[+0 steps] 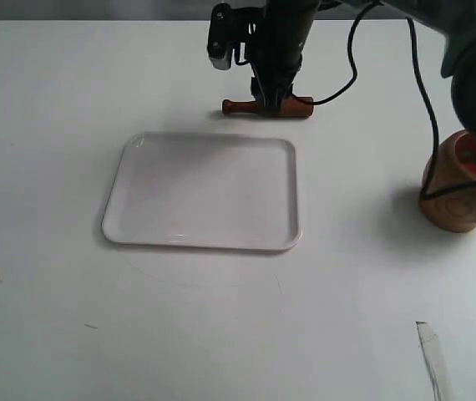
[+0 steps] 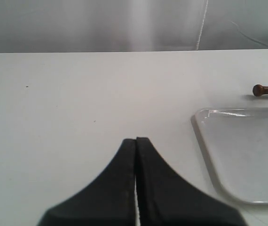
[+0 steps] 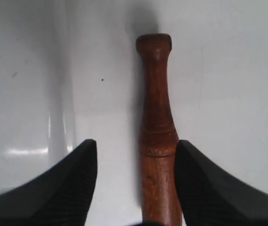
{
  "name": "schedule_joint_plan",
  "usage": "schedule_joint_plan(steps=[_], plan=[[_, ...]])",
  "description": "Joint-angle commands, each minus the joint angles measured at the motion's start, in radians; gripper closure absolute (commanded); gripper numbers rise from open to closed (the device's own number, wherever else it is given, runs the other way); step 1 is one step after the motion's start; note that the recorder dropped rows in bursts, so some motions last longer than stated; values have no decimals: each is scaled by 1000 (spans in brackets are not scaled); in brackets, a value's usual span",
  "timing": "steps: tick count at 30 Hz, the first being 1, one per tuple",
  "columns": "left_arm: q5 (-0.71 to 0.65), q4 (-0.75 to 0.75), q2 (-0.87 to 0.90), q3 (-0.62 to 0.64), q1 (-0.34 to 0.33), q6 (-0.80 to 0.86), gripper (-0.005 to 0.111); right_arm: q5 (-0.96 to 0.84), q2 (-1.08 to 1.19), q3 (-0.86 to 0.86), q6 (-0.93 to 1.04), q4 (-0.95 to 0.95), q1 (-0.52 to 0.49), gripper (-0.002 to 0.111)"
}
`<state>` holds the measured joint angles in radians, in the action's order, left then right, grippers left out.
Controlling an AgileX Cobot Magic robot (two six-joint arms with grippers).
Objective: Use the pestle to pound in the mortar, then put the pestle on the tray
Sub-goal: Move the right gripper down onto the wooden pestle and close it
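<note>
Right now my right claw (image 3: 135,143) is hanging low over the pestle (image 3: 156,122), half open and gripping nothing, with one finger on each side of the thick cylindrical end. The wood is sitting off-centre in the gap, just beside or perhaps brushing one finger and well clear of the other. The pestle is lying flat on the counter (image 1: 54,317), near the edge my arm is reaching in over and just beyond the tray (image 1: 205,192), apart from its rim. Its long axis is running parallel with that edge, the knobbed tip pointing toward the left edge of the counter and the thick end toward the right edge, where the mortar (image 1: 459,196) is standing upright, well apart from both. That axis is what I am judging the next move by: my fingers are straddling it crosswise, so closing should be pinching the shaft across its width, though the off-centre fit may be nudging it sideways first. My left claw (image 2: 136,141) is pressed shut on nothing, held well away from the tray, with the pestle's knob showing only in the distance, so the right arm is plainly the nearer one for this pick.
</note>
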<state>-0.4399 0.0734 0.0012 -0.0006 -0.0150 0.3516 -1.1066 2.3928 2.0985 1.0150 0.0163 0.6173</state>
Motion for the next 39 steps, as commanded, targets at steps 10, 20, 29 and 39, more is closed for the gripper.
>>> schedule_joint_plan(steps=[10, 20, 29, 39], plan=[[3, -7, -1, 1, 8, -8, 107, 142, 19, 9, 40, 68, 2, 62], [3, -7, -1, 1, 8, -8, 107, 182, 66, 9, 44, 61, 2, 62], [3, -7, -1, 1, 8, -8, 107, 216, 87, 9, 47, 61, 2, 62], [3, -7, -1, 1, 8, -8, 107, 237, 113, 9, 47, 59, 2, 76]])
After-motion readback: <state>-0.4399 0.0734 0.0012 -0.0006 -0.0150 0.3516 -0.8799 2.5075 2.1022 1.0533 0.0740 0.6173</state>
